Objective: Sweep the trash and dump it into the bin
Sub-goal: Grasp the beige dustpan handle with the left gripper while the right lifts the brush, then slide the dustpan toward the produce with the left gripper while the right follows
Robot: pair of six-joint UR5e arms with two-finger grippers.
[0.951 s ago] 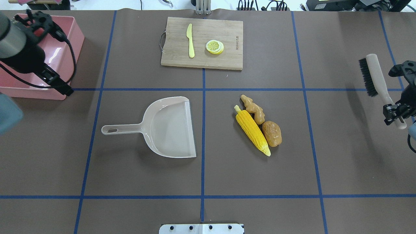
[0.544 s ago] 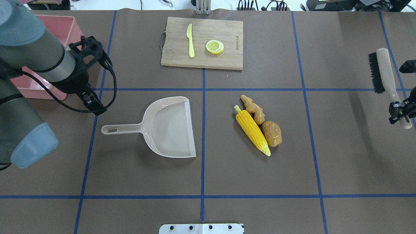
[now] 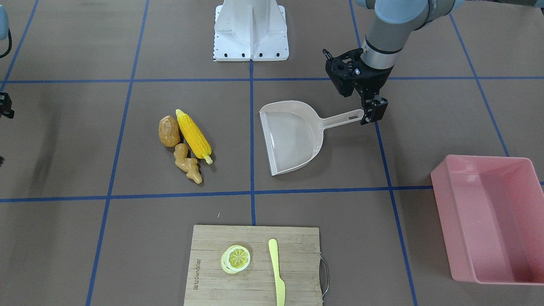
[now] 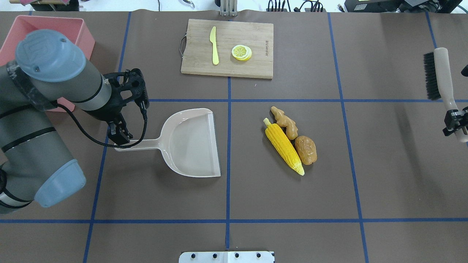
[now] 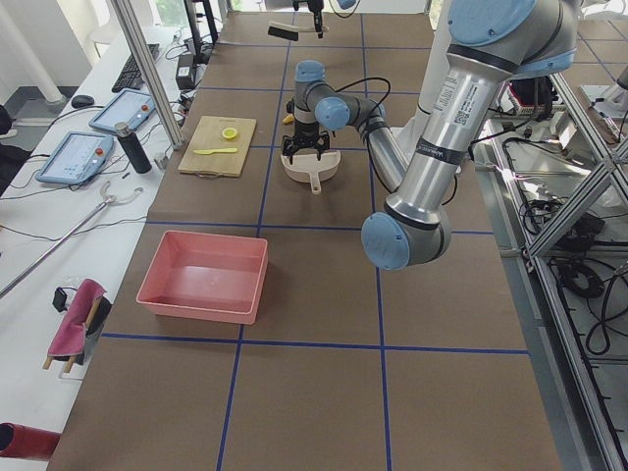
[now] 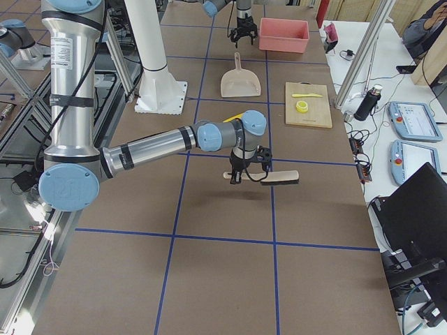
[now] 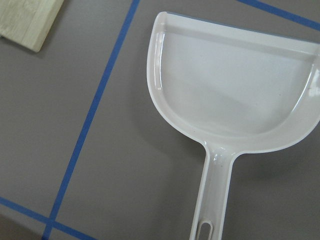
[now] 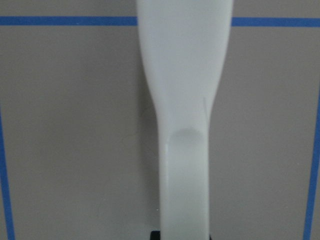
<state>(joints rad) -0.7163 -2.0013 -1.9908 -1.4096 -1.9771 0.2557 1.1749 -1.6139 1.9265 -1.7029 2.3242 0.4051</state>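
Note:
The trash lies together right of centre: a yellow corn cob, a brown potato and a tan ginger root. The pink bin stands at the far left, partly hidden by my left arm. My left gripper is open and empty well above the end of the beige dustpan's handle. My right gripper is shut on the handle of a brush and holds it above the table at the right edge.
A wooden cutting board at the back centre carries a pale yellow knife and a lemon slice. Blue tape lines cross the brown table. The dustpan's open mouth faces the trash.
My left arm has swung from over the bin to the right and down towards the dustpan handle. My right gripper has lifted the brush a little higher.

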